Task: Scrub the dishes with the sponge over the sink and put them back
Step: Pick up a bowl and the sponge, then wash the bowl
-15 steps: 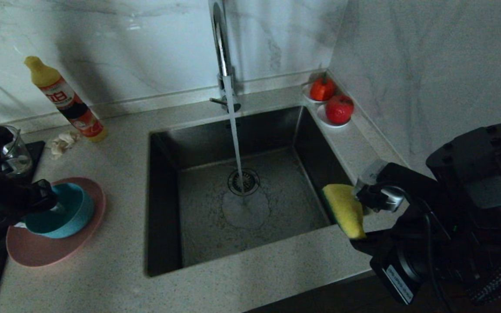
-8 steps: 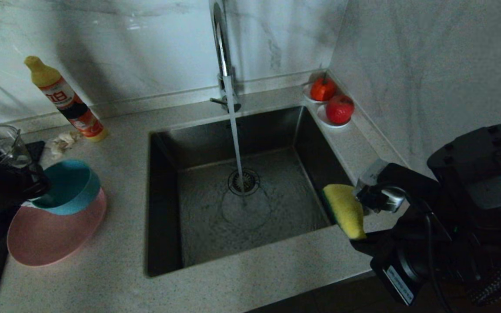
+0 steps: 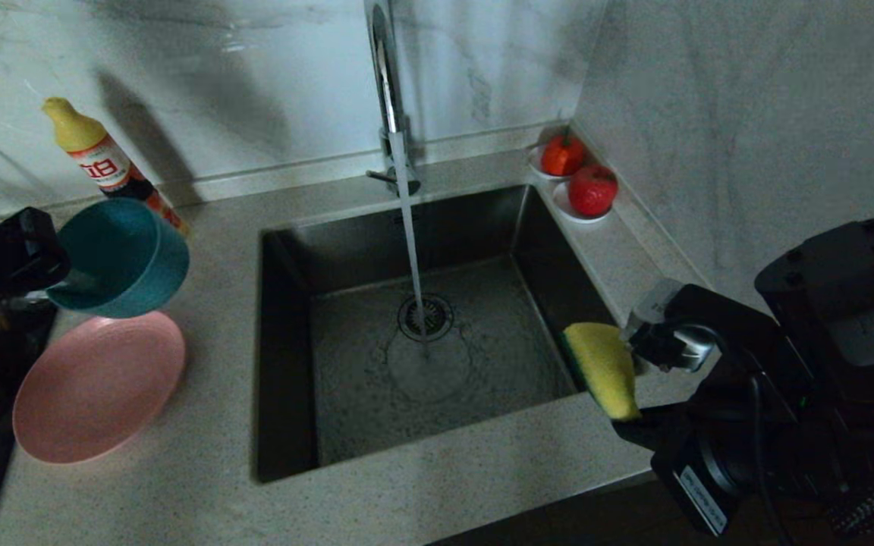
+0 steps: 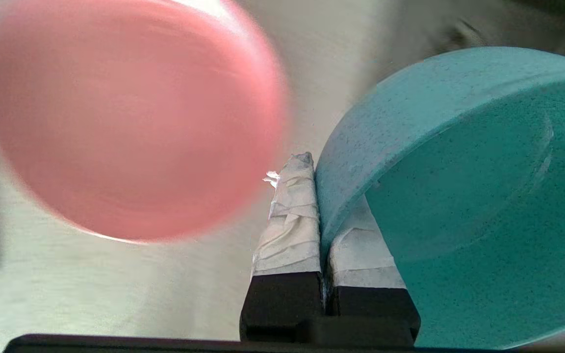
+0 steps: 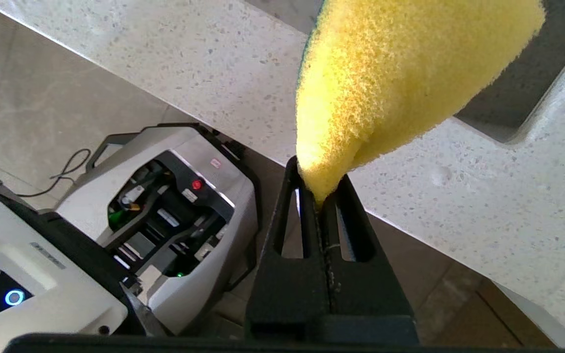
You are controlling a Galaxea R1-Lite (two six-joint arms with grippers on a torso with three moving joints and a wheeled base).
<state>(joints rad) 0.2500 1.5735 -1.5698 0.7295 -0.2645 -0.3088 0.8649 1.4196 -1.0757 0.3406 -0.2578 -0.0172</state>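
Clamping the rim of the teal bowl (image 4: 459, 162), the left gripper's (image 4: 321, 196) taped fingers (image 4: 292, 215) pinch its wall from both sides. The bowl hangs tilted above the counter (image 3: 209, 455), mouth turned toward the left arm, clear of the pink plate (image 3: 95, 387) lying flat below. The left arm enters level from the frame edge, mostly cut off. The right gripper (image 5: 322, 196) squeezes the yellow sponge (image 3: 602, 368) at one end; the sponge's long axis runs along the right edge of the sink (image 3: 285, 364).
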